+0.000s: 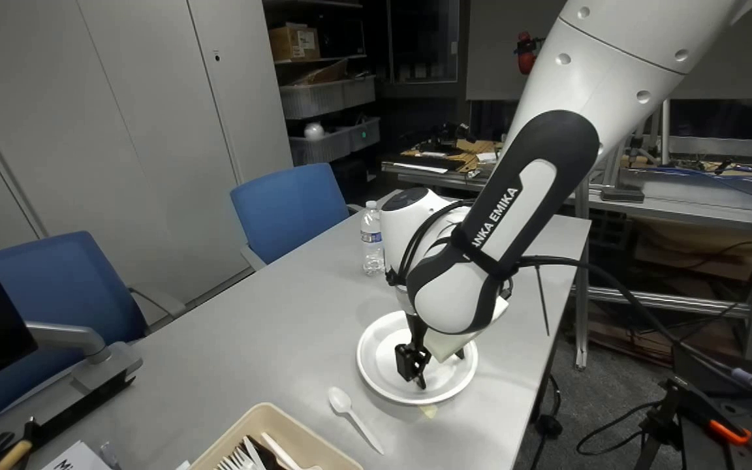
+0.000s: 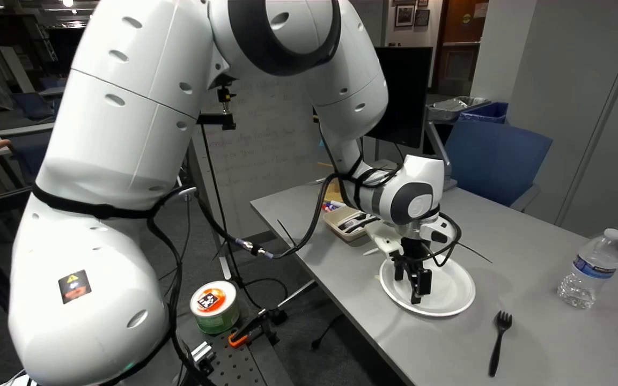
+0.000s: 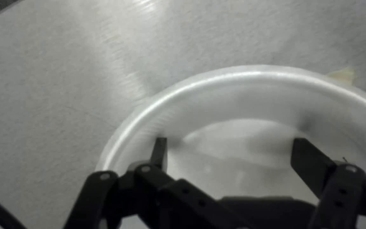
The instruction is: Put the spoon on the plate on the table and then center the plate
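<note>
The spoon (image 1: 353, 416) lies on the grey table (image 1: 252, 352), just beside the plate (image 1: 381, 356) and not touching it. Its long axis slants past the plate, not at it; the bowl is the nearer end.

The gripper (image 3: 229, 141) stands over the plate, inside its rim, jaws wide apart with nothing between them; whether the fingertips touch the plate's floor I cannot tell. So the spoon lies to one side of the gripper, beyond the rim and out of the wrist view.

I judge fetching the spoon to be the step due, centring later. That calls for rising clear of the plate's rim, moving across to its spoon side and closing over the handle. The line between the jaws looks roughly crosswise to the spoon, so little turning may be needed; sliding over too low could drag the plate.

Past the spoon from the plate sits the cutlery box (image 1: 263, 413). A black fork (image 2: 498, 346) lies near the plate, opposite the spoon; a water bottle (image 2: 590, 271) stands upright, well apart from the plate.
</note>
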Tool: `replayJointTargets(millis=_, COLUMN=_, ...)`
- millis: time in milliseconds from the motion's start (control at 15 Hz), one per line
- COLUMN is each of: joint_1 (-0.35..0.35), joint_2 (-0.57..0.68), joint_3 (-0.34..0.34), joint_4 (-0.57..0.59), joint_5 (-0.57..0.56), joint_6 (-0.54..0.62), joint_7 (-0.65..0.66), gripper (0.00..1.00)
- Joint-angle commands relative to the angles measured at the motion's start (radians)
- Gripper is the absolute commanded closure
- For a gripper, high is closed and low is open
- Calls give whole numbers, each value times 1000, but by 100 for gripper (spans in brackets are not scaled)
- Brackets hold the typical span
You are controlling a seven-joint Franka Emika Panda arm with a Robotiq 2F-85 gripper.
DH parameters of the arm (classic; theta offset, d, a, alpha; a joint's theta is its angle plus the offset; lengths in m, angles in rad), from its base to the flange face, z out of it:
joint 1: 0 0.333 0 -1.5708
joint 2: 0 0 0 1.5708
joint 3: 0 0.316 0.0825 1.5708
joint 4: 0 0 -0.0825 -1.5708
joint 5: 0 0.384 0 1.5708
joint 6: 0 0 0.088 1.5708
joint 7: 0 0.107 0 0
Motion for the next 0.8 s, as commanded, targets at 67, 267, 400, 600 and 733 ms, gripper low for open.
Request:
replayJointTargets(millis=67, joint_1=56, joint_2=-95, joint_3=-3, joint_4=-62, joint_5=-14, joint_6=-53, joint_7=74, gripper=0)
replayJointTargets(millis=267, joint_1=92, joint_2=-140, joint_3=-15, joint_4=-77, joint_5=-68, joint_6=-85, joint_7=118, gripper=0)
replayJointTargets(millis=400, joint_1=109, joint_2=-174, joint_3=-19, joint_4=-89, joint_5=-120, joint_6=-106, joint_7=151, gripper=0)
replayJointTargets(millis=600, joint_1=111, joint_2=-215, joint_3=-18, joint_4=-98, joint_5=-201, joint_6=-127, joint_7=198, gripper=0)
replayJointTargets(millis=733, joint_1=99, joint_2=-244, joint_3=-8, joint_4=-108, joint_5=-240, joint_6=-131, joint_7=209, gripper=0)
